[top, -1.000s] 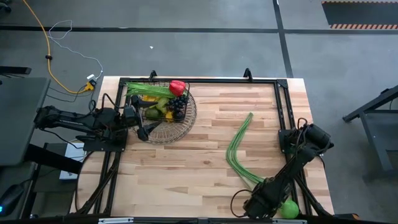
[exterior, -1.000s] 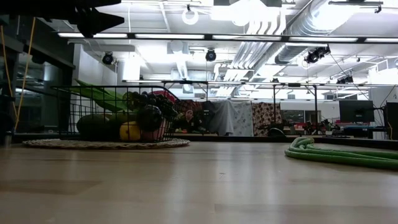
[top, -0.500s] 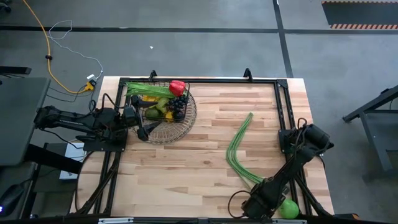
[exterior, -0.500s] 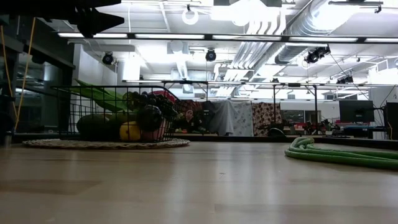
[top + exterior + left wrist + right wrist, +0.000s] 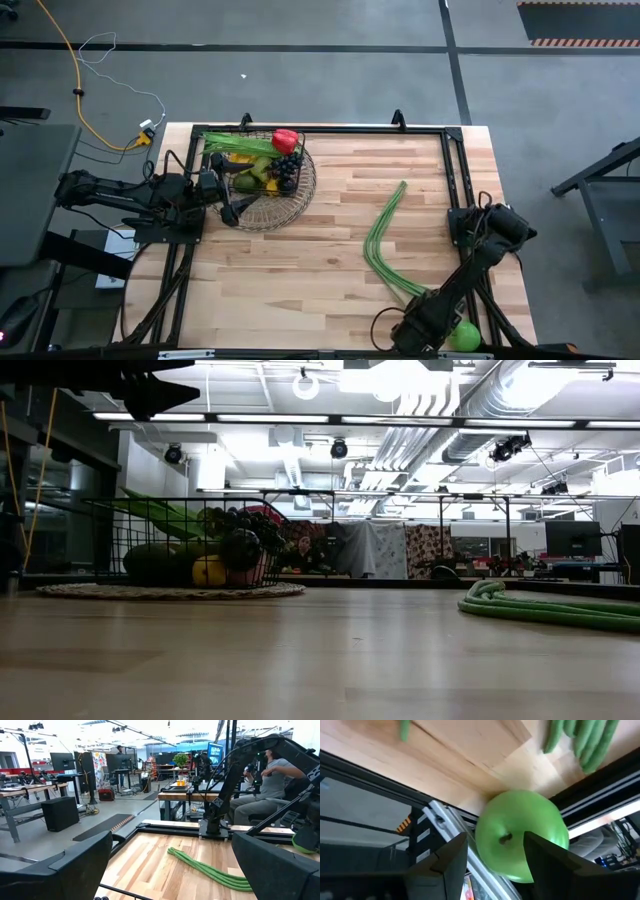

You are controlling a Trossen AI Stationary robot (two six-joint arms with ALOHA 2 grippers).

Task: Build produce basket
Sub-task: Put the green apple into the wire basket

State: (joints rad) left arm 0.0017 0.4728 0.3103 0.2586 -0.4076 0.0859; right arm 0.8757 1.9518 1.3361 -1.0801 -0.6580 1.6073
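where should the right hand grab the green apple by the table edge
Across its round middle, fingers on opposite sides. The apple sits at the table's near right corner, stem dimple facing the right hand, whose part-open fingers don't yet straddle it. It is smooth and round with no handle, so a centred pinch is likely safest; off-centre it could squirt off the edge.

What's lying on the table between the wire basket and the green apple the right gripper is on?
The long green beans, curving across bare wood between the dark wire-mesh basket and the green apple; the high view shows it.
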